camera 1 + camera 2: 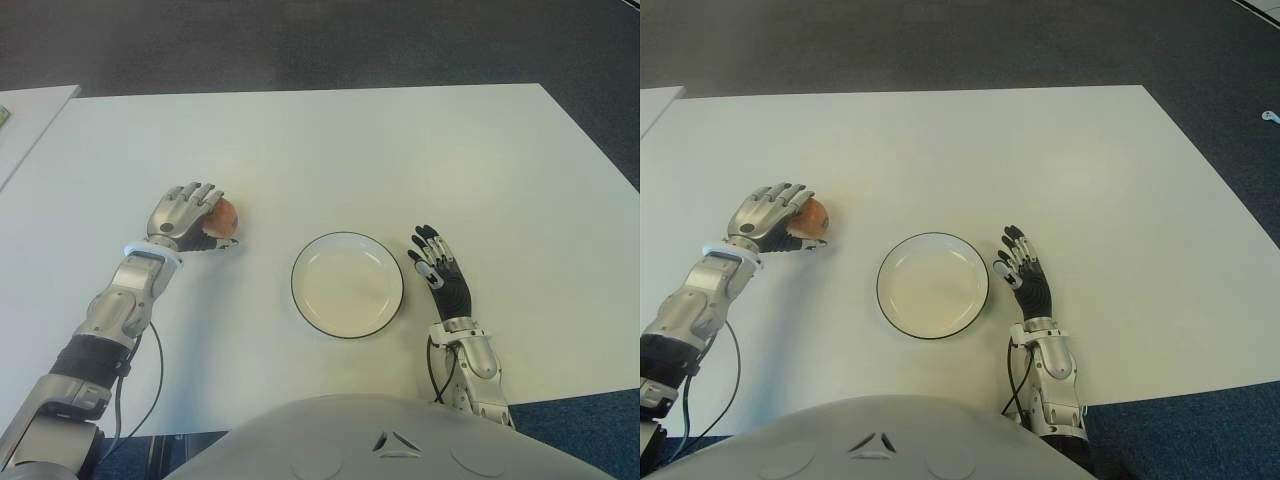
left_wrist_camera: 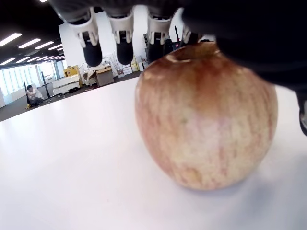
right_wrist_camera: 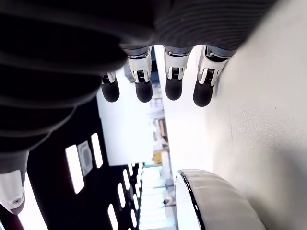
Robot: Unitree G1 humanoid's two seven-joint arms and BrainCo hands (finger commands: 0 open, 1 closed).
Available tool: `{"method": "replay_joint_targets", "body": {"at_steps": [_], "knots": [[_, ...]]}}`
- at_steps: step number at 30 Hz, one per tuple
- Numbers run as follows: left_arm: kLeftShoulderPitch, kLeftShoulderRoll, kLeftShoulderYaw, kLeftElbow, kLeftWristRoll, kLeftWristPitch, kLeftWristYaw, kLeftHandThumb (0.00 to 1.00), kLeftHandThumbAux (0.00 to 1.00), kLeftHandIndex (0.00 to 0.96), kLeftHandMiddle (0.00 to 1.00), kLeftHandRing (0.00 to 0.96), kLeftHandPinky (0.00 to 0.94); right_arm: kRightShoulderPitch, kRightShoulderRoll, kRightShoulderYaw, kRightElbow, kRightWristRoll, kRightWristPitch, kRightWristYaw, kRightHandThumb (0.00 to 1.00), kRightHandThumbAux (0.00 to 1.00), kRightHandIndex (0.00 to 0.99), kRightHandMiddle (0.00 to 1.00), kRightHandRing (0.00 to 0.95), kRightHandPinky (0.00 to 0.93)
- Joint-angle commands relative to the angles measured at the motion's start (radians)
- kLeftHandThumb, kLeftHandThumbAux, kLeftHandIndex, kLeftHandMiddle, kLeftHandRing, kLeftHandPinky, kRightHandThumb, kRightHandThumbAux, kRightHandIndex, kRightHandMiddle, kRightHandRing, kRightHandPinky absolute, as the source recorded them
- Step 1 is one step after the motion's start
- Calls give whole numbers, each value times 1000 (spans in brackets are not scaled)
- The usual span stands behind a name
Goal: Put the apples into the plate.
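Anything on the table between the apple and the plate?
No. In the left eye view only bare table separates the apple, under the left hand, from the empty plate.

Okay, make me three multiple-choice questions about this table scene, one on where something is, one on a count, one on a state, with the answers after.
1. Where is the apple?
A. On the plate
B. On the table by the left hand
C. Under the right hand

2. How many apples show?
A. One
B. Two
C. Three

3. What is the plate's state?
A. Empty
B. Holds an apple
C. Upside down

Answers: 1 B, it sits on the table with the left hand cupped over it. 2 A, only one is visible. 3 A, its inside is bare; the right hand shows open beside it.
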Motion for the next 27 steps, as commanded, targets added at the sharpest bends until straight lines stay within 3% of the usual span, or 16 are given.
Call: {"method": "replay_joint_targets", "body": {"at_steps": [1, 27], "knots": [[-14, 10, -28, 41, 6, 10, 15, 299, 317, 0, 0, 0, 0, 31, -7, -7, 48, 3, 44, 3, 119, 540, 0, 0, 0, 0], [-109, -12, -130, 266, -24, 9, 107, 291, 355, 0, 0, 0, 0, 42, -9, -22, 39, 0, 19, 2, 114, 516, 0, 0, 0, 0]]}}
